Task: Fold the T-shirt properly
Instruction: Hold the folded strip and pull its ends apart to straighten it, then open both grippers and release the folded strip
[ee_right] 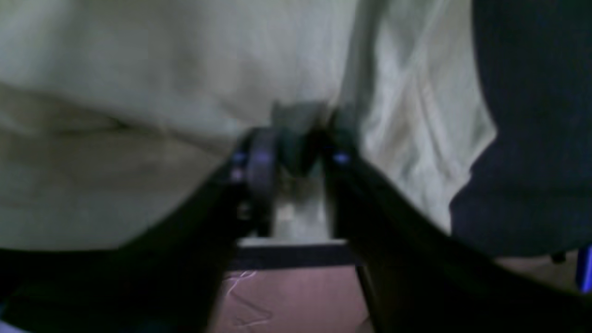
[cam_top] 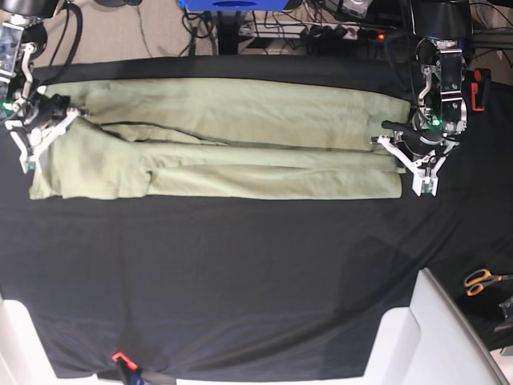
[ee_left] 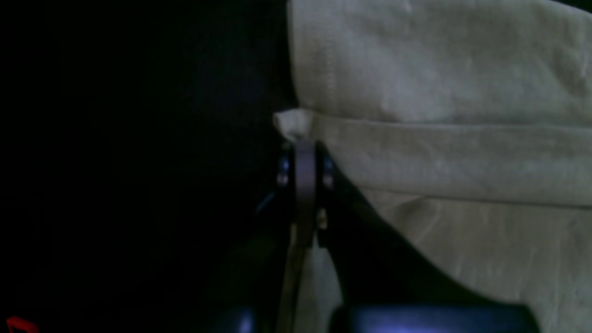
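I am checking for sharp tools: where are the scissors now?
In the base view, the scissors lie at the right edge, on the black tablecloth, below the left gripper.

The T-shirt [cam_top: 224, 148] is a plain pale sage-green garment lying flat on the black tablecloth [cam_top: 240, 273], in the far half of the surface. It is folded lengthwise into a long horizontal band spanning most of the cloth's width. Overlapping layers form ridges and creases running along its length. In the base view, the left end is wider, with a flap extending toward the near side. The right end is squared off. In the left wrist view, a stitched hem [ee_left: 330, 78] and stacked fabric layers are visible.
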